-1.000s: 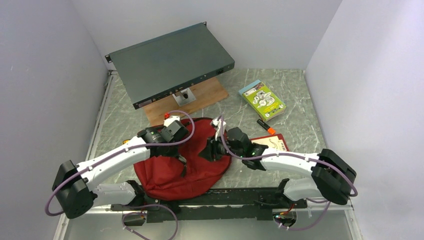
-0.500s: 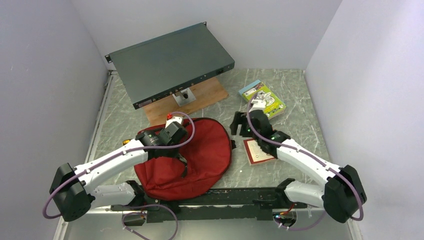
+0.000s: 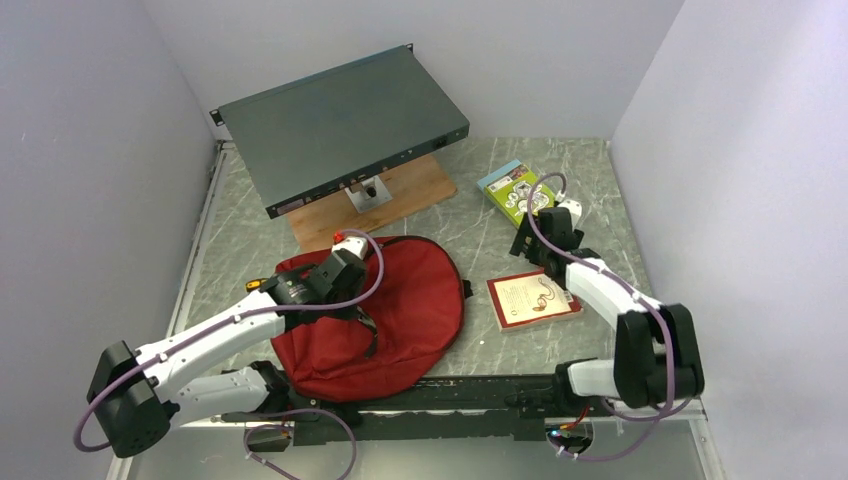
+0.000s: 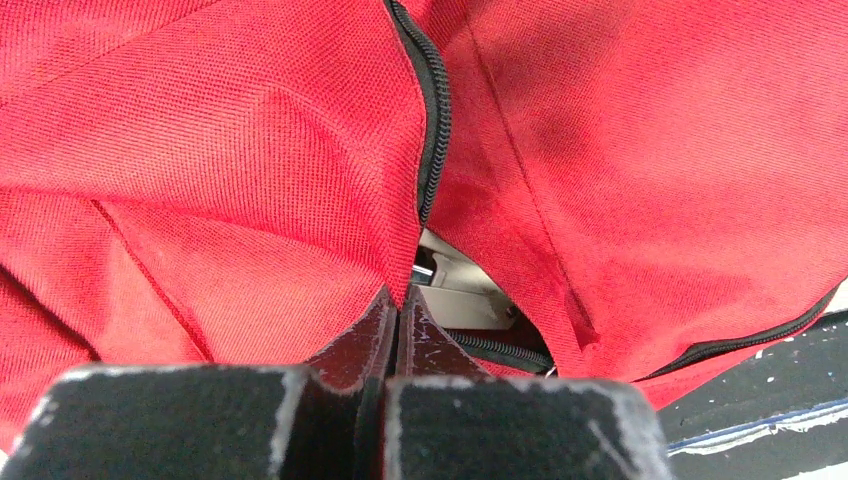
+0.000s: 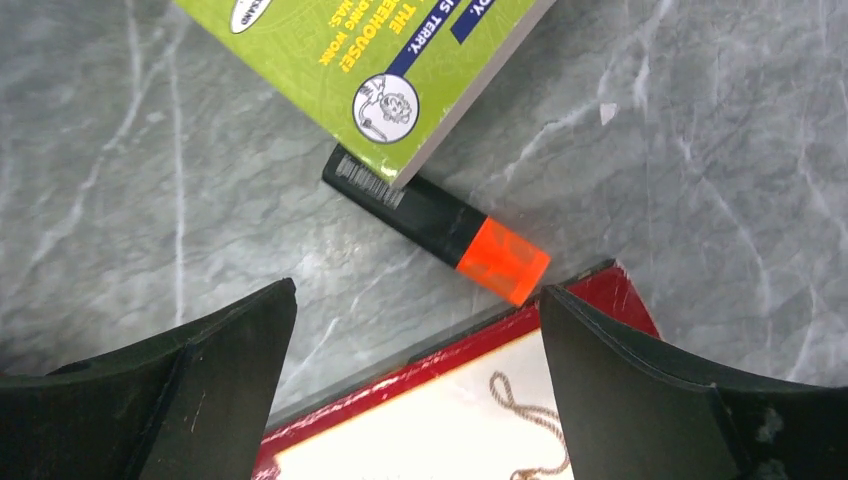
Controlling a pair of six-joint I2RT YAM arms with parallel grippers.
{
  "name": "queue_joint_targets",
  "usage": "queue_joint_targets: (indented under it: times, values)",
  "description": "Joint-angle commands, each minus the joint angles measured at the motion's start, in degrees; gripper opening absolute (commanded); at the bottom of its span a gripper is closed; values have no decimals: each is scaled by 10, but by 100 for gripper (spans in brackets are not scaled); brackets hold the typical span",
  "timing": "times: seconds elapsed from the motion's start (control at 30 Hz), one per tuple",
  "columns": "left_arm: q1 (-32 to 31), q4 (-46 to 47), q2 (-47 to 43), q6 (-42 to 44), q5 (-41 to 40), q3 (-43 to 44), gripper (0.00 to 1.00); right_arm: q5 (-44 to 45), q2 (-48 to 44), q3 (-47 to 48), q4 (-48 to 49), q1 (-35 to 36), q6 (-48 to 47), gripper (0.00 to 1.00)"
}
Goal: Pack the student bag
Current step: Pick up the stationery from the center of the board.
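The student bag [image 3: 410,310], a dark red backpack with black zippers, lies at the near middle of the table. My left gripper [image 3: 350,284] is shut on the fabric edge beside the zipper [image 4: 432,110]; in the left wrist view its fingertips [image 4: 400,305] pinch the red cloth and a pale object shows in the gap of the opening. My right gripper [image 3: 530,240] hangs open to the bag's right; in the right wrist view it [image 5: 418,300] holds nothing. It hovers over a black and orange highlighter [image 5: 440,225], between a green book [image 3: 520,190] and a red-bordered book [image 3: 532,298].
A flat dark-grey rack unit [image 3: 340,125] rests tilted on a wooden board [image 3: 400,195] at the far left. Grey walls close in on the left, back and right. A black rail [image 3: 480,392] runs along the near edge.
My right arm has swung from the bag's opening to the far right, over the highlighter, and its jaws have opened wide. The left gripper stays shut on the bag's edge, shifted slightly left.
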Motion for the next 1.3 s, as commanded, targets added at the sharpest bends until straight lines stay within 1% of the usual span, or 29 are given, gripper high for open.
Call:
queue_joint_targets:
  times: [0.0, 0.17, 0.33, 0.47, 0.57, 0.6, 0.73, 0.87, 1.0, 1.2, 1.27]
  values:
    - [-2, 64, -22, 6, 47, -4, 0, 45, 61, 59, 26, -2, -59, 93]
    - [-2, 61, -38, 11, 39, -9, 0, 32, 135, 91, 12, -4, -79, 92]
    - [-2, 68, -47, 16, 34, -10, 0, 4, 168, 110, -7, -2, -83, 85]
    - [-2, 72, -39, 15, 35, -4, 0, -41, 203, 135, -40, 1, -84, 65]
    - [-2, 72, -34, 12, 38, 3, 0, -48, 206, 131, -46, 6, -83, 49]
    - [-2, 73, -34, 10, 40, 2, 0, -49, 203, 129, -44, 7, -84, 45]
    - [-2, 71, -35, 5, 44, 2, 0, -58, 209, 132, -46, 12, -85, 33]
    - [-2, 68, -34, 2, 42, 1, 0, -53, 218, 144, -48, 23, -89, 17]
    - [-2, 64, -34, -2, 40, 2, 0, -25, 186, 138, -34, 54, -99, 0]
    - [-2, 60, -36, -11, 32, 1, 0, -7, 100, 139, -42, 120, -123, 0]
    - [-2, 64, -38, -12, 32, -2, 0, -26, 71, 139, -49, 148, -119, 0]
